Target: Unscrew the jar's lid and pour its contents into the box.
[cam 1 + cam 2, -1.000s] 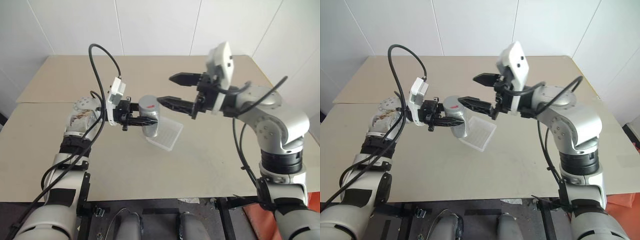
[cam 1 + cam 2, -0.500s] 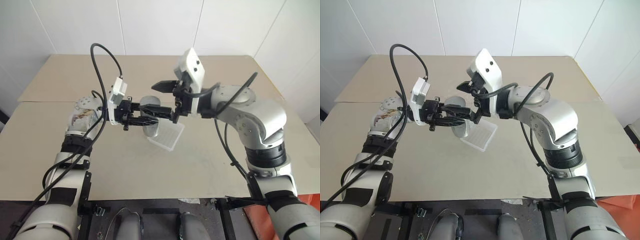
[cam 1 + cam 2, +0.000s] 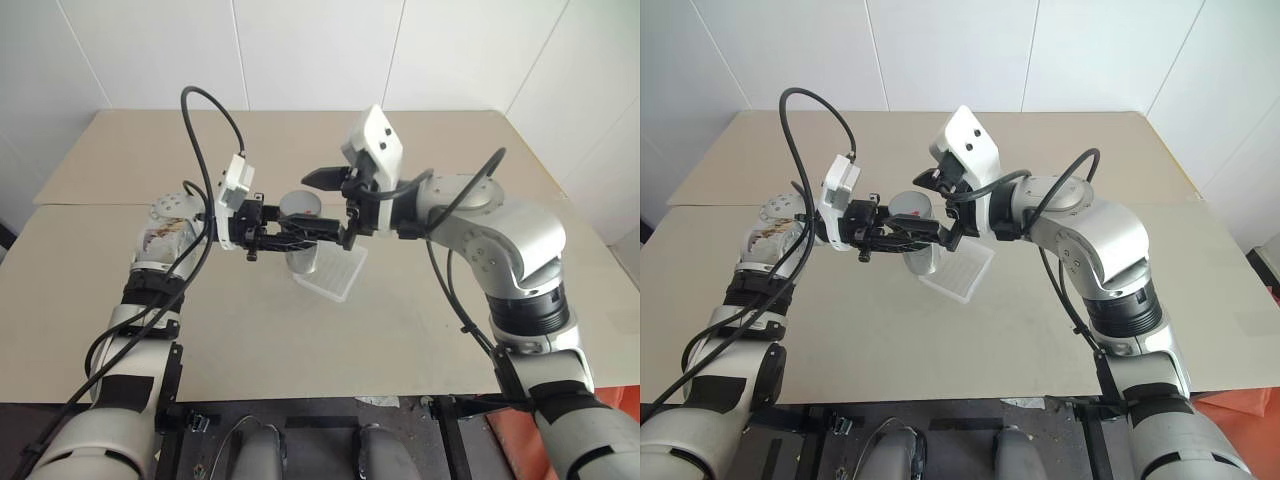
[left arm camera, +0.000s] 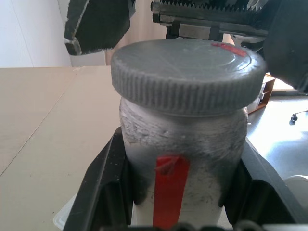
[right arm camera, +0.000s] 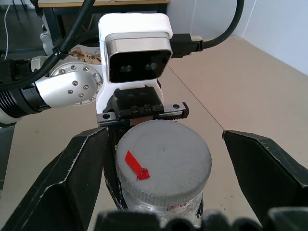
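Grey plastic jar (image 4: pixel 183 154), small and stiff, with a ribbed screw lid (image 4: pixel 185 72); we judge it light, smooth on the body, easy to slip if squeezed loosely. Lid ribs give the best bite, so we'd take the lid by its rim from both sides and twist, while the body stays clamped lower down. Contents not visible through the cloudy wall; can't tell how full.

Jar sits upright in the air above the table (image 3: pixel 400 330), over the near edge of the box (image 3: pixel 335 272), which lies flat on the table just below and to the right of it. Red mark on jar side, another red mark on lid top.

Left gripper (image 3: pixel 292 236) is clenched on the jar body below the lid, fingers (image 4: pixel 103 178) pressing both sides, pointing level toward the right arm.

Right gripper (image 5: pixel 161 159) is spread wide, holding nothing. Its fingers (image 5: pixel 84 163) flank the lid on either side with clear gaps; no contact that we can see. It comes in from the right, aimed at lid height.

Lid is on, unscrewing not started. We judge the next need is closing the right fingers onto the lid rim.
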You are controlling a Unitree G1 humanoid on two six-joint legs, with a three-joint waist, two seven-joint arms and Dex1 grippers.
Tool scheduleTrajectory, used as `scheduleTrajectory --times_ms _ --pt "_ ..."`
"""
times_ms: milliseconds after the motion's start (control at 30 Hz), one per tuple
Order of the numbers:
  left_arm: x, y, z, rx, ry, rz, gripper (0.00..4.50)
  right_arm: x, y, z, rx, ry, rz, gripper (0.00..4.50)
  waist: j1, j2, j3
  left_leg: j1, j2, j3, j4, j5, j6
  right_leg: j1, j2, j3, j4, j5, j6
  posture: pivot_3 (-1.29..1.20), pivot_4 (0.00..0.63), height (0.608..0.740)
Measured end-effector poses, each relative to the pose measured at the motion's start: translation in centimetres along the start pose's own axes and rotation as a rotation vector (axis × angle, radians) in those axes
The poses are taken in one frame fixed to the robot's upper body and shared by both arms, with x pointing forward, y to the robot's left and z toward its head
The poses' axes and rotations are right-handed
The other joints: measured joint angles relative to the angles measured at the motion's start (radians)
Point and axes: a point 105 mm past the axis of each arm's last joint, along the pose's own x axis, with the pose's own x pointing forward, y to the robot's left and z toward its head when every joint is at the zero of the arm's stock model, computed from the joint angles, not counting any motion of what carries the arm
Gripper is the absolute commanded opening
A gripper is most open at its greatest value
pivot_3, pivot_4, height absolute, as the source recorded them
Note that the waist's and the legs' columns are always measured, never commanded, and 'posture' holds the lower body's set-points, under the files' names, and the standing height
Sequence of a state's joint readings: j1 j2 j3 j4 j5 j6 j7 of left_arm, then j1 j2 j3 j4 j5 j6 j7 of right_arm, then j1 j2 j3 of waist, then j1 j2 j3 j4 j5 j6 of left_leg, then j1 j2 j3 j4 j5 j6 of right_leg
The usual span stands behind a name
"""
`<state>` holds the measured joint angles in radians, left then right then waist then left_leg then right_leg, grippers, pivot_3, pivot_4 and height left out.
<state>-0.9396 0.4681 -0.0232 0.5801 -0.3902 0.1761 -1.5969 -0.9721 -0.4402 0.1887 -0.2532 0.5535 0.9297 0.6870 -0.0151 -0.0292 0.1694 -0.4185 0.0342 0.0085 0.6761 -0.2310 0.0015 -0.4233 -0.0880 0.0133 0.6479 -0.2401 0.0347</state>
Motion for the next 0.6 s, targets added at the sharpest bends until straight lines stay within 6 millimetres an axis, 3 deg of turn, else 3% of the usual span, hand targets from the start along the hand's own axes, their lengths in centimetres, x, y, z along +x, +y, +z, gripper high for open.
scheduleTrajectory --times_ms 133,200,267,333,600 --pt "0.00 0.00 0.00 0.001 0.000 0.000 1.95 0.02 -0.08 -0.26 0.013 0.011 0.001 4.28 0.000 0.000 0.000 0.000 0.000 0.000 0.000 0.000 0.000 0.000 0.000 0.000 0.000 0.000 0.000 0.00 0.150 0.740" --pt "0.00 0.00 0.00 0.001 0.000 0.000 1.95 0.07 -0.05 -0.33 0.019 0.014 0.003 3.93 0.000 0.000 0.000 0.000 0.000 0.000 0.000 0.000 0.000 0.000 0.000 0.000 0.000 0.000 0.000 0.00 0.150 0.740" --pt "0.00 0.00 0.00 0.001 0.000 0.000 1.95 0.20 0.02 -0.34 0.025 0.011 0.007 3.20 0.000 0.000 0.000 0.000 0.000 0.000 0.000 0.000 0.000 0.000 0.000 0.000 0.000 0.000 0.000 0.00 0.150 0.740" --pt "-0.05 0.02 0.02 0.002 0.000 0.002 1.95 0.32 0.06 -0.33 0.031 0.007 0.009 2.77 -0.001 0.000 0.000 0.000 0.000 0.000 0.000 0.000 0.000 0.000 0.000 0.000 0.000 0.000 0.000 0.00 0.150 0.740" --pt "-0.18 0.01 -0.04 0.000 0.003 0.005 1.95 0.38 -0.12 -0.19 0.049 -0.004 0.004 2.76 0.000 0.000 0.000 0.000 0.000 0.000 0.000 0.000 0.000 0.000 0.000 0.000 0.000 0.000 0.000 0.00 0.150 0.740"
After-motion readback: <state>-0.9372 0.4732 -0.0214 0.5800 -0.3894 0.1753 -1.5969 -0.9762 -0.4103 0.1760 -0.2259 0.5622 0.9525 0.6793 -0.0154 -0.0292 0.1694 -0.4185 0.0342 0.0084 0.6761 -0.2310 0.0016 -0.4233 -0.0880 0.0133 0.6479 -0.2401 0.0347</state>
